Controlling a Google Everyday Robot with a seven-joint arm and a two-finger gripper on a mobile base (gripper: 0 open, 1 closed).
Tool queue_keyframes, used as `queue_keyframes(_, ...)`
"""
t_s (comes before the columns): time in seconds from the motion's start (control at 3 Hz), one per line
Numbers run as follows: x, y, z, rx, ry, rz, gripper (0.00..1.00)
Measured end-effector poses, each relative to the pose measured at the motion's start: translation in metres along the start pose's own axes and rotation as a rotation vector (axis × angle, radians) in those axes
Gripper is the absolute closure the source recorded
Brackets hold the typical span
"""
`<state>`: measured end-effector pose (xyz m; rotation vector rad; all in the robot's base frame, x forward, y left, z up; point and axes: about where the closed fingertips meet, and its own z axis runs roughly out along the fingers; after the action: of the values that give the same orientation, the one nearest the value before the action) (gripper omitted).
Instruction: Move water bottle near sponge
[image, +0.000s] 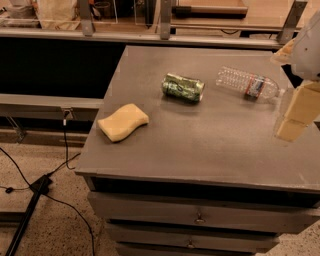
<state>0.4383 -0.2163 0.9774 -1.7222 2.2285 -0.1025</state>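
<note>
The water bottle (248, 83) lies on its side at the back right of the grey cabinet top (200, 145), cap pointing right. The pale yellow sponge (123, 121) lies near the left edge of the top. My gripper (296, 115) comes in from the right edge of the view, its tan block-shaped fingers (302, 106) hanging just right of and in front of the bottle's cap, apart from the bottle. It holds nothing.
A crushed green drink can (183, 87) lies on its side between the sponge and the bottle. The cabinet has drawers (200, 218) below. A long shelf (140, 35) with clutter runs behind. Cables (55, 175) trail on the floor at left.
</note>
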Motion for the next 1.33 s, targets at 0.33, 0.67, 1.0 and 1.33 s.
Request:
queue_keyframes(0.33, 0.000, 0.000, 0.000, 0.000, 0.000, 0.000, 0.00)
queue_keyframes(0.67, 0.007, -0.040, 0.013, 0.035, 0.005, -0.002, 0.00)
queue_keyframes(1.0, 0.017, -0.094, 0.038, 0.035, 0.014, 0.013, 0.00)
queue_keyframes(1.33, 0.031, -0.151, 0.079, 0.010, 0.028, 0.069, 0.00)
